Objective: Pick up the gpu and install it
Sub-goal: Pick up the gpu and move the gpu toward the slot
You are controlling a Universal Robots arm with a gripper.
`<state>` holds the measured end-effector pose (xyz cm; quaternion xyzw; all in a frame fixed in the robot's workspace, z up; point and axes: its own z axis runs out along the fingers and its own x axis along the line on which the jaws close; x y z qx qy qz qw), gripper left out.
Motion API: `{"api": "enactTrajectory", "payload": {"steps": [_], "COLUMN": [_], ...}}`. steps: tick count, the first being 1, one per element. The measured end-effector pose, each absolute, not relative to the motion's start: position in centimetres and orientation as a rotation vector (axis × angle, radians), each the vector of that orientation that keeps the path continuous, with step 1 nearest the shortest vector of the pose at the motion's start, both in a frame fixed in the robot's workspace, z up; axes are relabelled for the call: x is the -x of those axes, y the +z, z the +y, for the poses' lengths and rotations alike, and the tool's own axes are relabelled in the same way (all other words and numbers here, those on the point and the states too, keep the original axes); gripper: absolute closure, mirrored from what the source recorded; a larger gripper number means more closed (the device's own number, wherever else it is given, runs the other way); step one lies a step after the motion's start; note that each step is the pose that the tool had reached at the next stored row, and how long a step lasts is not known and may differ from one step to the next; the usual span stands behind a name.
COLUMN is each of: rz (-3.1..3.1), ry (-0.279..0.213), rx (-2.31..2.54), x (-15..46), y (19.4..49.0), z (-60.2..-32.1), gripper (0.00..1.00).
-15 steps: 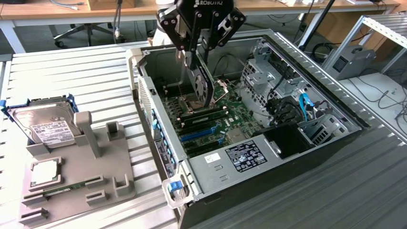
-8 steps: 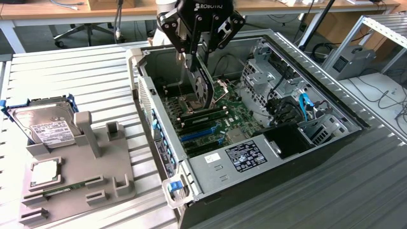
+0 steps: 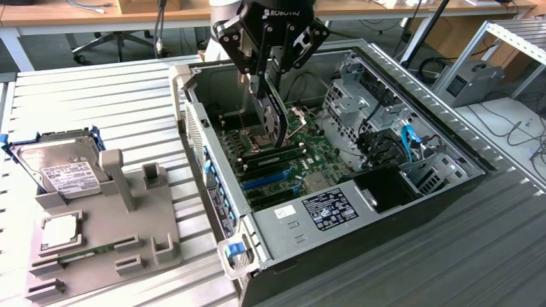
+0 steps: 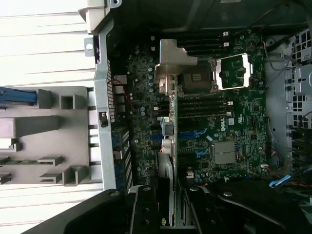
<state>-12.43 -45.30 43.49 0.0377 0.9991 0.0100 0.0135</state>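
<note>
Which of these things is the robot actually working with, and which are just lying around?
In the job: gripper, the gpu it holds, open computer case, motherboard.
Lying about: hard drive, square silver chip, memory stick, grey holder tray.

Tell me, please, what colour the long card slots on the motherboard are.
One long card slot is blue, the others are black; they show best in the exterior view.

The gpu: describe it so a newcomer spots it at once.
Find the open computer case, motherboard facing up. Over its middle the gripper is shut on the gpu: a thin dark card held on edge, pale metal bracket at one end. Unlike the silver hard drive on the grey holder, it hangs in mid-air.
</note>
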Motion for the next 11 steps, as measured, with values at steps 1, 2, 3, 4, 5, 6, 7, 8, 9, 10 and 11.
{"api": "enactTrajectory", "payload": {"steps": [1,2,3,4,5,6,7,8,9,10,11], "rz": [3.112,3.112,3.112,3.112,3.112,3.112,3.112,3.112,3.112,3.112,3.112], "ry": [0.031,0.031,0.031,0.031,0.031,0.031,0.031,0.031,0.031,0.031,0.031], "rx": [-0.117,-0.117,-0.117,-0.117,-0.118,-0.118,-0.117,-0.117,-0.118,-0.117,-0.118], "x": [12.39,12.35,12.31,12.29,12.27,12.24,12.22,12.21,12.2,12.18,12.17], "y": [43.45,43.41,43.36,43.32,43.28,43.24,43.2,43.16,43.13,43.09,43.05], "z": [-45.3,-45.3,-45.29,-45.29,-45.29,-45.29,-45.29,-45.28,-45.28,-45.28,-45.28], "gripper": [0.74,0.74,0.74,0.74,0.74,0.74,0.74,0.74,0.74,0.74,0.74]}}
